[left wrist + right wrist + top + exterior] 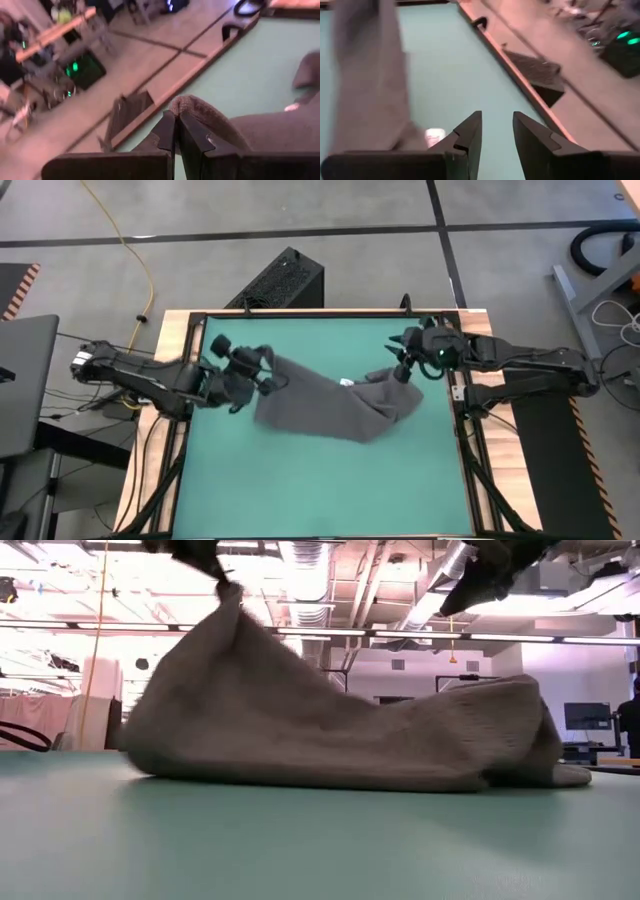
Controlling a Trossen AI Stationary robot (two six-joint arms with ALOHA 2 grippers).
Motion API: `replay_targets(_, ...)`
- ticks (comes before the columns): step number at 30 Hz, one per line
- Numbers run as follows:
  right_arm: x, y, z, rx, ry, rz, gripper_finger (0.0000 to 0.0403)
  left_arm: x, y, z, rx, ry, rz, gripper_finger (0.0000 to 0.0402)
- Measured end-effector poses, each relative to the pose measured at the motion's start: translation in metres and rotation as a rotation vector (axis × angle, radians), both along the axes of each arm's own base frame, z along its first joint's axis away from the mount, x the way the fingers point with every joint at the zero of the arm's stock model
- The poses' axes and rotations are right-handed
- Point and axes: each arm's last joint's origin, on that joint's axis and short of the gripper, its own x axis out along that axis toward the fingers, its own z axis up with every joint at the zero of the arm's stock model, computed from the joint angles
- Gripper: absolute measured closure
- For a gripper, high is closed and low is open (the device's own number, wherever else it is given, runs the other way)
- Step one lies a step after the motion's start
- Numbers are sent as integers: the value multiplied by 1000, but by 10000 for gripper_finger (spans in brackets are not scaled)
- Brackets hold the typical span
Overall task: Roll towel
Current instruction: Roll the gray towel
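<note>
We see the towel (330,408) lying crumpled across the far middle of the green mat (300,490), its left corner lifted. The left gripper (176,131) is pinched tight on that corner. The right gripper (496,131) hangs over the towel's right end, fingers parted with nothing between them; the white tag (435,135) appears just beside them.

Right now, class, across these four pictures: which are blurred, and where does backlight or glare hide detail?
Low view: bright ceiling lights behind wash out the room and leave the towel dim. Left wrist view: floor and background smeared; left claw shut on the towel, fairly sharp. Right wrist view: towel and mat soft, right claw open. High view: evenly lit, no glare.
</note>
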Motion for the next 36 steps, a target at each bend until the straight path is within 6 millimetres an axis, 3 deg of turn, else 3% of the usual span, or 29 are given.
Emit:
replay_targets(6, -7, 8, -18, 271, 131, 173, 269, 3, 30, 66, 56, -24, -94, 402)
replay_targets(10, -14, 21, -45, 409, 276, 155, 269, -4, 64, 84, 90, -3, -14, 402)
replay_targets(16, -20, 40, -92, 473, 451, 172, 269, -14, 120, 76, -54, -33, -9, 401)
replay_targets(20, -15, 55, -119, 459, 508, 253, 269, -10, 140, 65, -172, -46, -72, 401)
replay_targets(28, 12, 73, -154, 272, 612, 309, 268, 11, 147, 47, -217, 15, -101, 401)
replay_targets(36, 36, 75, -192, 241, 735, 310, 280, 9, 132, 53, -232, -15, -153, 401)
